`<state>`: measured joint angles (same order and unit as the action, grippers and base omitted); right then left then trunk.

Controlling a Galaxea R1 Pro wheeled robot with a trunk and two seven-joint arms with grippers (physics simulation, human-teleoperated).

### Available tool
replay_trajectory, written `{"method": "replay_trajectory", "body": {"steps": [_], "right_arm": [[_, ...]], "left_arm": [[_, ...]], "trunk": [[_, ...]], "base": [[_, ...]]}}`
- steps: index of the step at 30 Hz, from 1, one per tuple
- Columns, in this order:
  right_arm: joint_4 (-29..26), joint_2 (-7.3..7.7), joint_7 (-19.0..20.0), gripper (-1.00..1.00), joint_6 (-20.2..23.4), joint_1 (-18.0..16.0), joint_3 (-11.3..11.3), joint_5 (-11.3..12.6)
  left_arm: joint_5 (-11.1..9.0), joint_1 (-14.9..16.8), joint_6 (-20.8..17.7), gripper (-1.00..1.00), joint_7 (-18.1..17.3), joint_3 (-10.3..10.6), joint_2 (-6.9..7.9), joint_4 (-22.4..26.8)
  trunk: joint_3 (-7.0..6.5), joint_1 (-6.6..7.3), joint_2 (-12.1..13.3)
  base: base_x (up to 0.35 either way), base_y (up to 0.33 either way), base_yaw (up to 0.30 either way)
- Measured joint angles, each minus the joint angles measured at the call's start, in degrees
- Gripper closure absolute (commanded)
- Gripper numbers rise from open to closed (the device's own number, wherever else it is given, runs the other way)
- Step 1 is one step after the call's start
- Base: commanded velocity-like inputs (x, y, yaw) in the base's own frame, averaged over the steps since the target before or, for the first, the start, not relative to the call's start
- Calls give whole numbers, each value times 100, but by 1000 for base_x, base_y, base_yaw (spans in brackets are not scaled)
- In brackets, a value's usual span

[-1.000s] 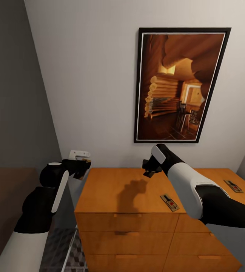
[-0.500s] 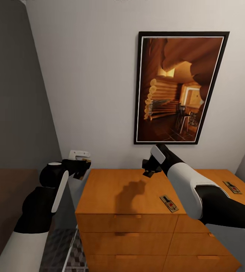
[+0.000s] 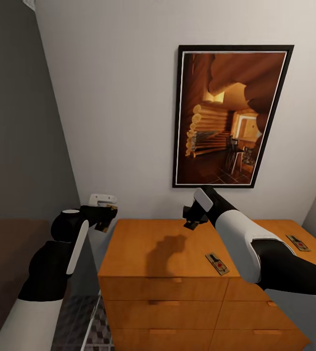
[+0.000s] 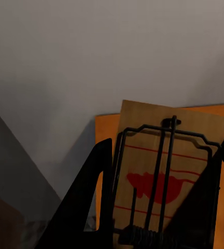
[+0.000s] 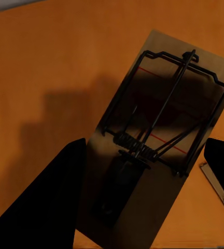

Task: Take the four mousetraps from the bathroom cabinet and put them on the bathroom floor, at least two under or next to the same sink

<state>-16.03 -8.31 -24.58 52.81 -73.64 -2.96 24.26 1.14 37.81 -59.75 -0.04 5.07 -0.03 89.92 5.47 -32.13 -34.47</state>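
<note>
My left gripper [image 3: 105, 217] hangs left of the cabinet [image 3: 148, 246], shut on a tan mousetrap [image 4: 166, 171] with a red spot. My right gripper [image 3: 192, 220] hovers above the cabinet's flat orange-brown top, shut on a second mousetrap [image 5: 161, 145], whose board sits between the dark fingers [image 5: 55, 197]. A third mousetrap [image 3: 217, 263] lies flat near the top's front edge, just under my right forearm. The fourth mousetrap [image 3: 296, 242] rests at the top's far right. A patch of cube-patterned bathroom floor [image 3: 77, 317] shows low at the left, beside the cabinet.
A large framed picture [image 3: 228, 114] of a log interior hangs on the white wall behind the cabinet. A dark panel [image 3: 16, 146] rises at the left. A small white piece is part of my left gripper. Drawer fronts [image 3: 177, 307] face me.
The whole head view has shifted a little, so the camera has moved. Both arms keep their poses and their mousetraps; the two traps on the cabinet lie as before.
</note>
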Motion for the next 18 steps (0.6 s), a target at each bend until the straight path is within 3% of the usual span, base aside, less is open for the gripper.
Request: {"method": "replay_trajectory", "body": {"steps": [9, 18], "right_arm": [[-6, -1, 8, 100, 139, 0, 1, -4], [-7, -5, 26, 100, 149, -2, -1, -6]], "left_arm": [[-10, -2, 0, 100, 0, 0, 4, 1], [-20, -4, 0, 100, 0, 0, -1, 8]], "trunk": [[-162, 198, 362], [-163, 196, 364]], "base": [[0, 0, 0], [-68, 0, 0]]}}
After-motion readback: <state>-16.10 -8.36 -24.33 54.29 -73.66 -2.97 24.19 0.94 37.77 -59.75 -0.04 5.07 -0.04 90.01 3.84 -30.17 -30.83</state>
